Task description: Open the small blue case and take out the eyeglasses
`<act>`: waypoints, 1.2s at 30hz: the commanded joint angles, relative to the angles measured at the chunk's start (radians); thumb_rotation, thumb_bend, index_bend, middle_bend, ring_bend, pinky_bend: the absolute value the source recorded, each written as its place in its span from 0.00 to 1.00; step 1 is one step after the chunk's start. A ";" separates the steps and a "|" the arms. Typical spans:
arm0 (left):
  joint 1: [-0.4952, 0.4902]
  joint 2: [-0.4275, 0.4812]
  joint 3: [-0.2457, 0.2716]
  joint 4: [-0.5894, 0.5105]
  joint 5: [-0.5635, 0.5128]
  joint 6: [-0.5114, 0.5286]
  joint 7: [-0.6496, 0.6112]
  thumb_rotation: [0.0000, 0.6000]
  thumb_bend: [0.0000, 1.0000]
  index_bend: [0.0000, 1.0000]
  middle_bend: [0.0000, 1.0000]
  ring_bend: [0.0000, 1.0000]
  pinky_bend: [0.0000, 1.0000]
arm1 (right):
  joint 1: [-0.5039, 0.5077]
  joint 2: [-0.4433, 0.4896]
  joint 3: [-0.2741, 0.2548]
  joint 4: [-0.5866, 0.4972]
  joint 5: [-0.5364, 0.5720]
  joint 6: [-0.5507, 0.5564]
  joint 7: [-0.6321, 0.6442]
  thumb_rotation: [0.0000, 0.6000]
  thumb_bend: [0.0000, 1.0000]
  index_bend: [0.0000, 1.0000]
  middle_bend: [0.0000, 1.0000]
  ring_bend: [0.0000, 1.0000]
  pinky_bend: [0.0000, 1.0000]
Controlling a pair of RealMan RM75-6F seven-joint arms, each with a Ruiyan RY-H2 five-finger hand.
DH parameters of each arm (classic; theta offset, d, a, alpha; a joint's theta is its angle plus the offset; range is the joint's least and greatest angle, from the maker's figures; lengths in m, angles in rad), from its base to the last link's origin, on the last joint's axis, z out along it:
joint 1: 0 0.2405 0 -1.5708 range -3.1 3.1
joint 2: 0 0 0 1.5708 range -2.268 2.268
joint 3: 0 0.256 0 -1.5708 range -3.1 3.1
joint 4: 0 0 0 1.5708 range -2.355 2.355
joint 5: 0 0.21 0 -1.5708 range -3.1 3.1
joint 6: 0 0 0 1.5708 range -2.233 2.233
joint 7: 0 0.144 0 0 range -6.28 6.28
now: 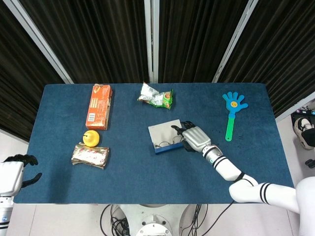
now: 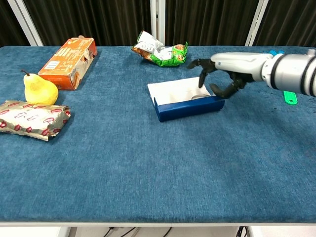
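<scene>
Head view: the small blue case (image 1: 165, 137) lies open at frame centre, its lid flat, with the eyeglasses (image 1: 166, 144) visible inside. The right hand (image 1: 193, 138) hovers at its right edge, fingers spread and empty. The left hand (image 1: 15, 172) rests lower left, fingers loosely apart.

Chest view: the case wall hides most of the eyeglasses; the right hand's fingers curve wide above the case's right end, touching nothing.

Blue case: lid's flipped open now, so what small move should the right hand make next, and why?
Probably lower the right hand into the blue case and pinch the eyeglasses: they lie exposed inside, and the hand hovers empty beside it, fingers apart.
</scene>
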 commanded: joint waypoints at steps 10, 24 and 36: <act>0.000 0.000 0.001 0.002 0.002 0.000 -0.003 1.00 0.17 0.52 0.51 0.41 0.46 | -0.081 0.080 -0.071 -0.091 -0.164 0.037 0.071 1.00 0.66 0.08 0.28 0.00 0.00; 0.000 0.000 0.000 0.000 0.001 0.002 0.002 1.00 0.17 0.52 0.51 0.41 0.46 | -0.072 0.064 -0.096 -0.217 -0.345 0.042 0.057 1.00 0.66 0.09 0.28 0.00 0.00; 0.001 0.000 0.000 -0.001 -0.001 0.001 0.001 1.00 0.17 0.52 0.51 0.41 0.46 | 0.050 -0.079 0.057 -0.118 -0.224 -0.047 -0.030 1.00 0.71 0.09 0.27 0.00 0.00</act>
